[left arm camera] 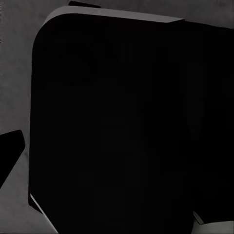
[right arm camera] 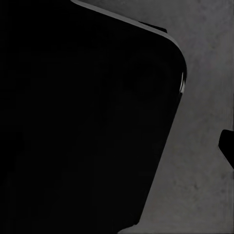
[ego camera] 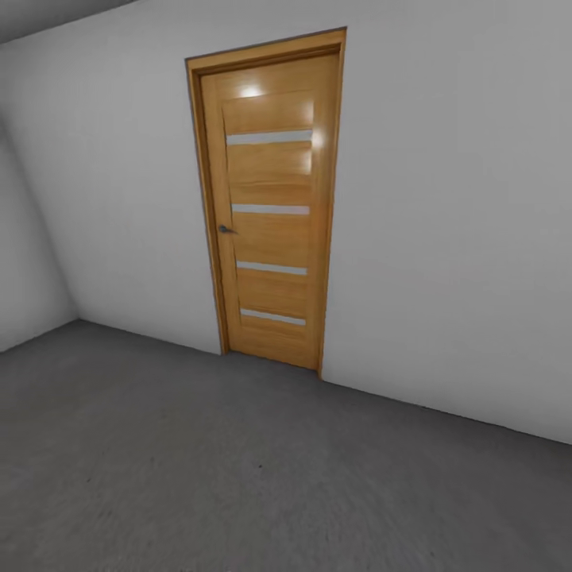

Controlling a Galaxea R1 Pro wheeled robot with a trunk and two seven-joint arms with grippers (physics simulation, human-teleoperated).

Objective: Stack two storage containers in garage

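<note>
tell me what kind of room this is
Probably a garage or a similar bare utility room. The floor is rough, dark grey concrete, the walls are plain pale grey with nothing on them, and the one fitting in sight is a shut wooden door with narrow glass strips.

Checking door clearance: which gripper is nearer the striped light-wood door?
Cannot tell left or right: the door stands ahead across concrete floor; both wrist views face dark bodywork.

Door: a wooden panel door [ego camera: 270,210] is standing shut in the pale grey wall [ego camera: 445,238].
Panes: four narrow pale strips are crossing the door's face.
Handle: a small dark handle [ego camera: 226,229] is sitting at the door's left edge.
Frame: a wood frame [ego camera: 262,49] is running around the door.
</note>
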